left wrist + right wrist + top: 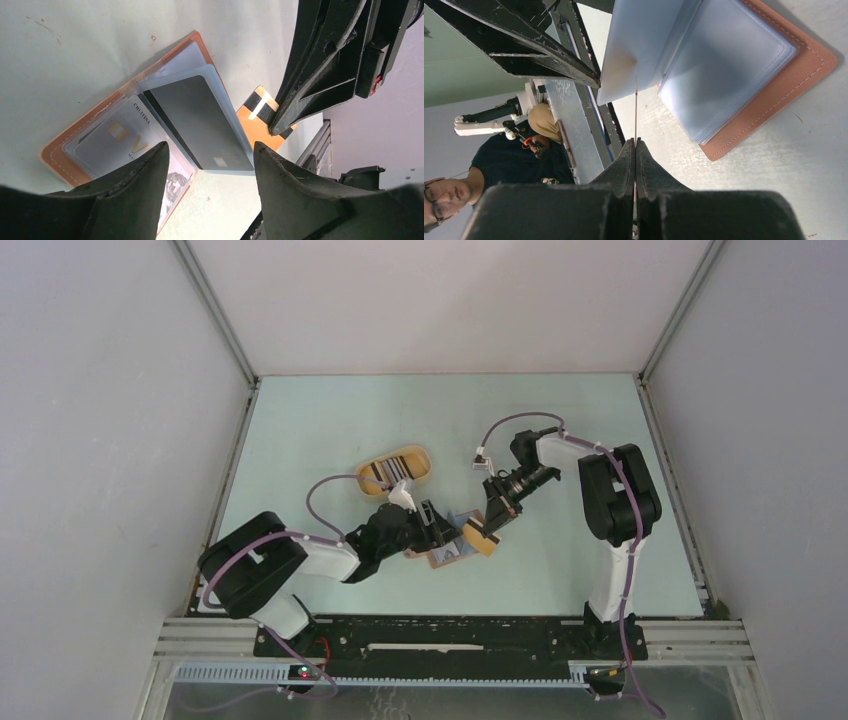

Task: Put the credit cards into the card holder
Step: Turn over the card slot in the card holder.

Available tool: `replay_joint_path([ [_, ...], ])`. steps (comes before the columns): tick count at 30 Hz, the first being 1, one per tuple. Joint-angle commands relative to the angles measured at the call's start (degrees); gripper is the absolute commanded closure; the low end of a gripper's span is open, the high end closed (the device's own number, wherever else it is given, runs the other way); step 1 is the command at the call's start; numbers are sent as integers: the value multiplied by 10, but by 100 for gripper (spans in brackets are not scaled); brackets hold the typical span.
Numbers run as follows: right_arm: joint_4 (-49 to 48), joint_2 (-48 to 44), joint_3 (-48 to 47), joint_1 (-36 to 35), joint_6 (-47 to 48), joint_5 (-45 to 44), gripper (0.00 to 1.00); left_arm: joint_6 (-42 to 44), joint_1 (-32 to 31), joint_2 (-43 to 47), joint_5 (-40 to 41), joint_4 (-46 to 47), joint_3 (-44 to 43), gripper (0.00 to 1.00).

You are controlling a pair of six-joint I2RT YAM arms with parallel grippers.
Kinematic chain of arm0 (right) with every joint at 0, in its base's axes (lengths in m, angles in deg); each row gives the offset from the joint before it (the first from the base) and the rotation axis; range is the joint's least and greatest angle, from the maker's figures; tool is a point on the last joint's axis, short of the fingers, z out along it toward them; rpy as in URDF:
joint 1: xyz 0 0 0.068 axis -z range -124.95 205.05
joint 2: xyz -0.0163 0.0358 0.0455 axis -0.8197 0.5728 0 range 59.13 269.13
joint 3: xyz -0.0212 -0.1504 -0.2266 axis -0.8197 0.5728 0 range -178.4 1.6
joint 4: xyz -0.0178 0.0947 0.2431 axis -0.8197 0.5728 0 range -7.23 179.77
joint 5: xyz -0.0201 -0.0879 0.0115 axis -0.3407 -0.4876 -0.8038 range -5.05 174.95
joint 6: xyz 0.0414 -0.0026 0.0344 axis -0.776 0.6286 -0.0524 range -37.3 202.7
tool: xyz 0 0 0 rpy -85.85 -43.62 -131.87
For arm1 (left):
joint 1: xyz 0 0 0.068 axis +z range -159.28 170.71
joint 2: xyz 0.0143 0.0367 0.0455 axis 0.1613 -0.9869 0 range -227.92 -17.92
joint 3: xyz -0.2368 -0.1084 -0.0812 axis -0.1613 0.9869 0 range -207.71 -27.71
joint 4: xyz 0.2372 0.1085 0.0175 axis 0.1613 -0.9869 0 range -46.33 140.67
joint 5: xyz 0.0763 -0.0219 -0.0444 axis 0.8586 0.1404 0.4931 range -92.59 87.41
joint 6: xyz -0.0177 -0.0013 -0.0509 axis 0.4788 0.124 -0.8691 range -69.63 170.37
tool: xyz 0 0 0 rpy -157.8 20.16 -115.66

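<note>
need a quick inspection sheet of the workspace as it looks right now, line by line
surface: pale green table, a few small marks
job's things: card holder lies open, a dark card and a pale card in its clear sleeves; orange card at its edge; oval tan tray behind, with what look like cards
clutter: nothing seen
claws: left claw open over the card holder; right claw shut on the orange card
cables: purple cables loop above both arms
surroundings: white walls on three sides; a person shows in the right wrist view
</note>
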Motion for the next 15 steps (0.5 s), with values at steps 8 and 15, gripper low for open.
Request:
replay_joint_path([
  [8, -1, -2, -18, -16, 11, -10, 100, -19, 14, -21, -18, 57, 22, 31],
  [15, -10, -26, -18, -10, 5, -25, 100, -19, 14, -22, -17, 57, 25, 32],
])
